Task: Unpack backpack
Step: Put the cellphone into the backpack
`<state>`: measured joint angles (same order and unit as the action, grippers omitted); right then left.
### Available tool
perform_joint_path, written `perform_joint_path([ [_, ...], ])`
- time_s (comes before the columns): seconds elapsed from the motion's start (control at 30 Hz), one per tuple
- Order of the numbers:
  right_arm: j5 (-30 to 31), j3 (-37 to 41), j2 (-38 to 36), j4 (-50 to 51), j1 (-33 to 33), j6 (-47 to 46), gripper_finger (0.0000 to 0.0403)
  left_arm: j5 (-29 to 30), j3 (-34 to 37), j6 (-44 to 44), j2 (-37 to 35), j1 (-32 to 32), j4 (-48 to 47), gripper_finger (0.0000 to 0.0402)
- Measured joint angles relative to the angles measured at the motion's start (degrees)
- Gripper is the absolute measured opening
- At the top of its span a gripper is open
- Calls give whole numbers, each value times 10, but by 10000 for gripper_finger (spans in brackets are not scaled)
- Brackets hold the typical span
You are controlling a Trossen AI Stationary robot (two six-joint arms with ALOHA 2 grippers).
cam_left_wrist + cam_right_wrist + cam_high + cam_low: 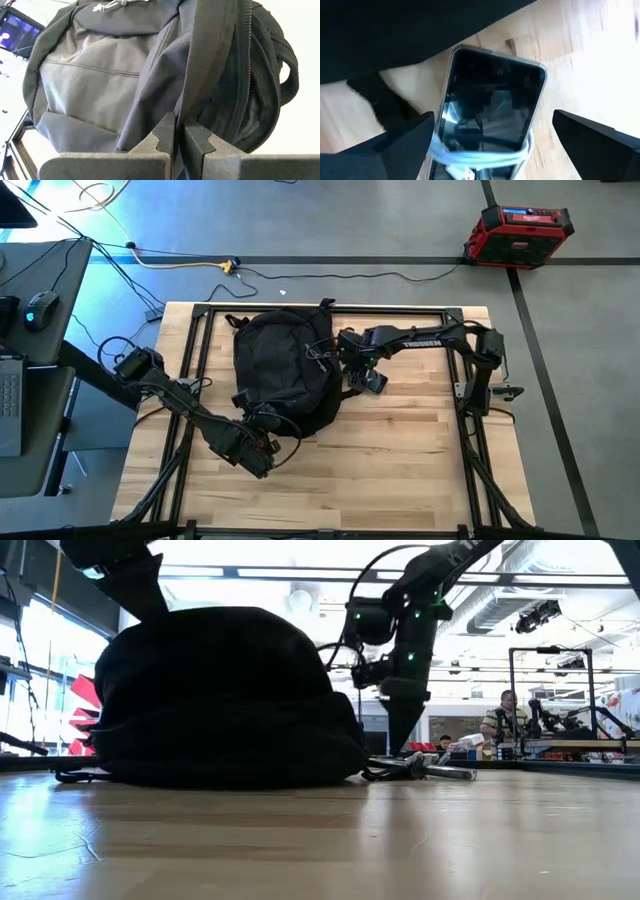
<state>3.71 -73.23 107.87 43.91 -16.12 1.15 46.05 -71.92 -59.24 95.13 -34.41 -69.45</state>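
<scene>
The black backpack (285, 365) lies on the wooden table, a rounded mound in the low view (220, 690). In the left wrist view (100, 75) its zipper opening gapes. My left gripper (262, 442) is at the backpack's near edge, shut on its fabric (179, 137). My right gripper (368, 377) hovers open just right of the backpack, pointing down. Its fingers (492, 120) stand wide on either side of a dark phone (492, 100) with a white cable wound around it. The phone lies flat on the table (376, 384) and touches neither finger. My left gripper pinches the backpack's fabric edge beside the open zipper (186, 107) between its two fingers. It comes in high from the table's left side. The backpack rests on the table, and the pinched strip runs up from the fingers along the opening.
Black frame rails (200, 330) run along the table's edges. A backpack strap (375, 95) lies on the wood near the phone. Bare wood (400, 460) spreads near and right of the backpack. People sit at benches (505, 715) in the room behind.
</scene>
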Motion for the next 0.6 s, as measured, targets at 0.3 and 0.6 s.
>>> perform_joint_path([
  [0.3, -10, -1, 51, -34, -11, -25, 398, 12, 0, -10, 0, -18, -1, 0],
  [0.6, -18, -5, 87, -21, -9, -45, 362, 25, 0, -23, 0, -31, 1, 0],
])
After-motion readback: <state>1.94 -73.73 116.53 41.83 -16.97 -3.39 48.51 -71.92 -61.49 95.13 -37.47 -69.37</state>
